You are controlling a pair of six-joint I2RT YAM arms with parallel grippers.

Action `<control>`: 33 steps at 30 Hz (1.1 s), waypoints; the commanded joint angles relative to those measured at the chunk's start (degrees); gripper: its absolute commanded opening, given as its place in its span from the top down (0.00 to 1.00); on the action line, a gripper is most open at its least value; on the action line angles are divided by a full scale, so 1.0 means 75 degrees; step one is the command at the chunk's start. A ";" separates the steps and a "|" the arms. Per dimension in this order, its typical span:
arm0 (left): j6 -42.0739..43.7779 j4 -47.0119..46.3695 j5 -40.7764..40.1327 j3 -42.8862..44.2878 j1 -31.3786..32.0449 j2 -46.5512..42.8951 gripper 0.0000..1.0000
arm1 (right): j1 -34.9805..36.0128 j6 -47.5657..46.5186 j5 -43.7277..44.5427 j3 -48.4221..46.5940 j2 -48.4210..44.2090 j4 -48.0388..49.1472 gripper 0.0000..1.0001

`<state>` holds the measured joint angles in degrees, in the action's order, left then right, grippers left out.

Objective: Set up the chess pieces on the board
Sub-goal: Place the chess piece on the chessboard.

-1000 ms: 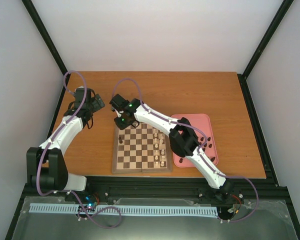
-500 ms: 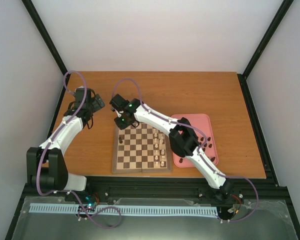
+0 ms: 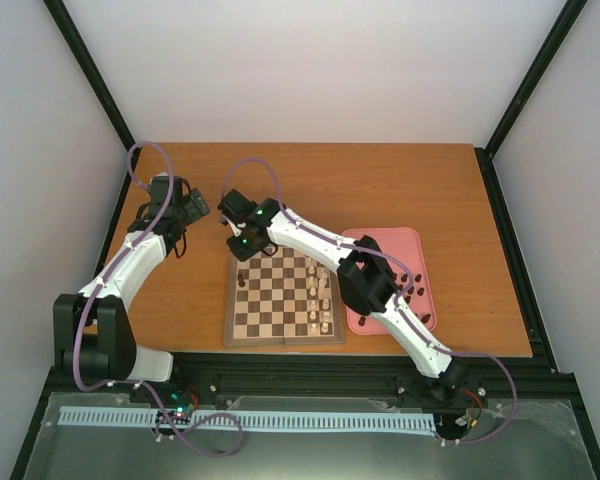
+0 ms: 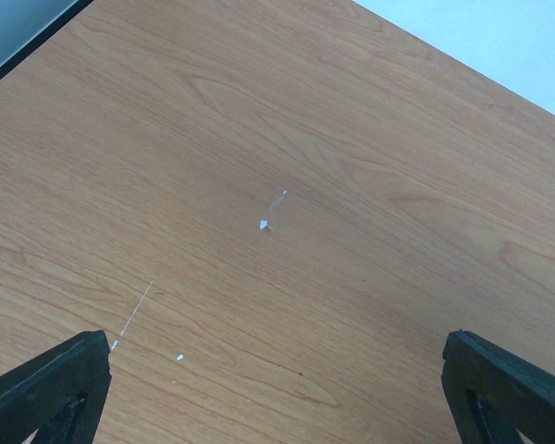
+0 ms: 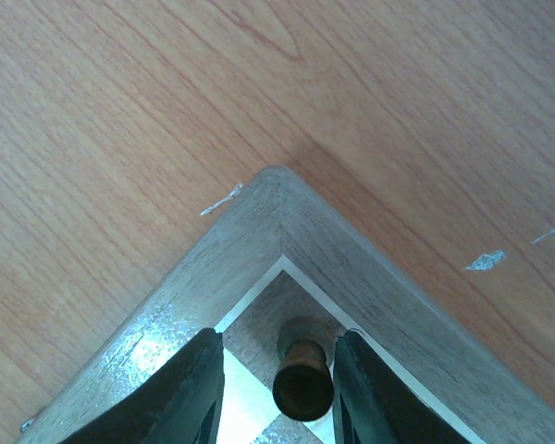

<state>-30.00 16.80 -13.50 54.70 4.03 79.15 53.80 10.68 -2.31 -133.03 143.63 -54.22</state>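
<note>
Overhead, the right tool [image 3: 238, 243] hangs over the far-left corner of the board [image 3: 270, 322] and hides that square. The dark pieces [image 3: 417, 290] in the pink tray [image 3: 400, 240] are too small to count (cream pieces [image 3: 322, 300] line the board's right side). From the left wrist, the left tool [image 4: 277, 393] is spread wide over bare surface [image 4: 287, 139], holding nothing. From the right wrist, the right tool's fingers [image 5: 180, 393] stand parted around an upright dark brown chess piece [image 5: 302, 375] on the corner square. One finger seems to touch it, so a careless lift could drag and topple it. Its base is hidden.
</note>
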 commanded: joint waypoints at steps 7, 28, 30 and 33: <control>0.0004 -0.0004 -0.0005 0.0245 0.0043 0.0016 0.00 | 0.0092 0.0156 0.0044 0.0137 -0.0043 0.0044 0.65; -0.0025 -0.0050 0.0069 0.0258 0.0047 0.0094 0.00 | 0.0273 0.0485 0.0294 0.0702 -0.0542 0.0086 0.60; -0.0019 -0.0054 0.0071 0.0255 0.0044 0.0109 0.00 | 0.0280 0.0501 0.0306 0.0716 -0.0567 0.0092 0.60; -0.0020 -0.0060 0.0065 0.0257 0.0046 0.0110 0.00 | 0.0279 0.0518 0.0309 0.0745 -0.0620 0.0149 0.60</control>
<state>-30.00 16.78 -13.28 54.70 4.03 79.46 55.18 13.58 0.32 -128.09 141.91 -53.01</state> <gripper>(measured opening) 0.997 0.402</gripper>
